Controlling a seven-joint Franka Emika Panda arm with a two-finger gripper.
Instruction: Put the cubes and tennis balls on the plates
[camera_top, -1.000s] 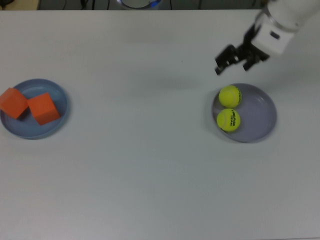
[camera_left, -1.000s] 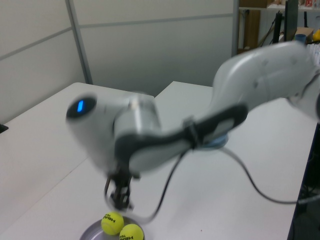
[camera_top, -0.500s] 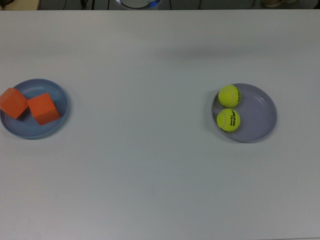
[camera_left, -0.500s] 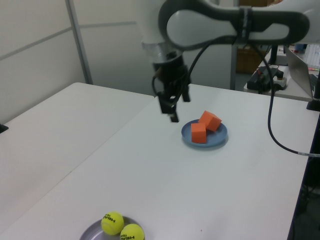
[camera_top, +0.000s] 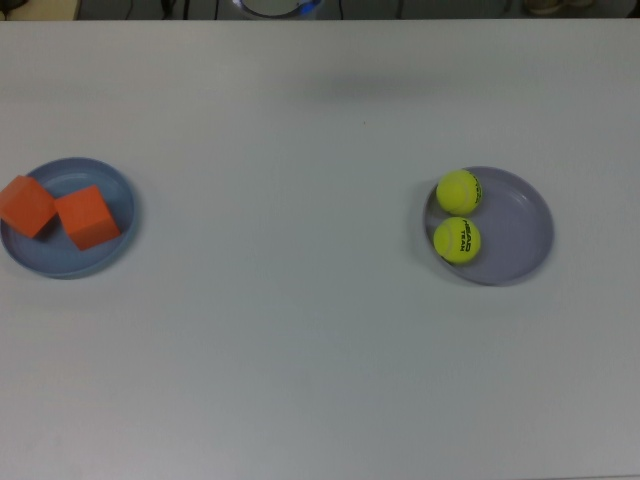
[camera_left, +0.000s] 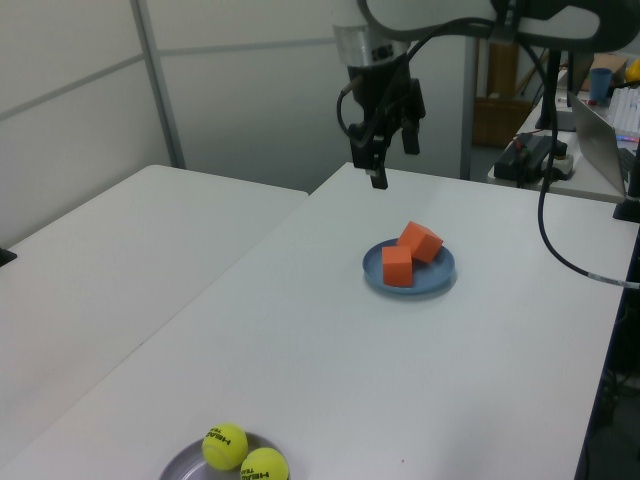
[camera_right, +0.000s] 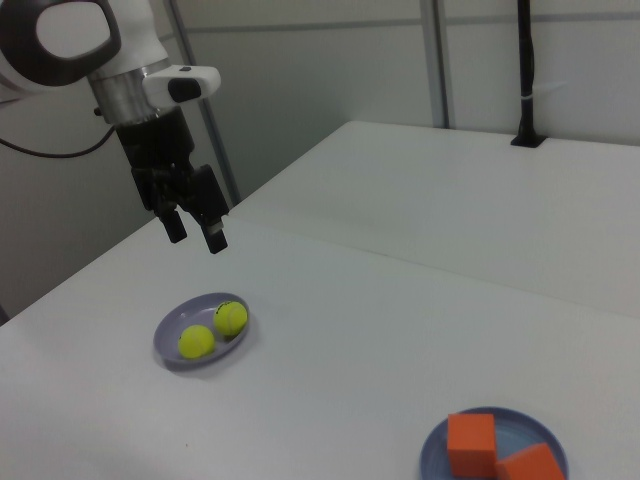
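Right view: gripper (camera_right: 195, 232) hangs high (fingers apart), empty.

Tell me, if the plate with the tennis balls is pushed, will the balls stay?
Probably not firmly. The tennis balls are round, so they would likely roll. The lavender plate has a low rim, which may hold them only under a gentle push. Their fuzzy surface may slow them slightly.

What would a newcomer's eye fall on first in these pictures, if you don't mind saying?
Most likely the two orange cubes sitting together on the blue plate at the top view's left, bright against the white table. Next come the two tennis balls lying side by side on the lavender plate at the top view's right. In the right view the gripper hangs open and empty, high above the table.
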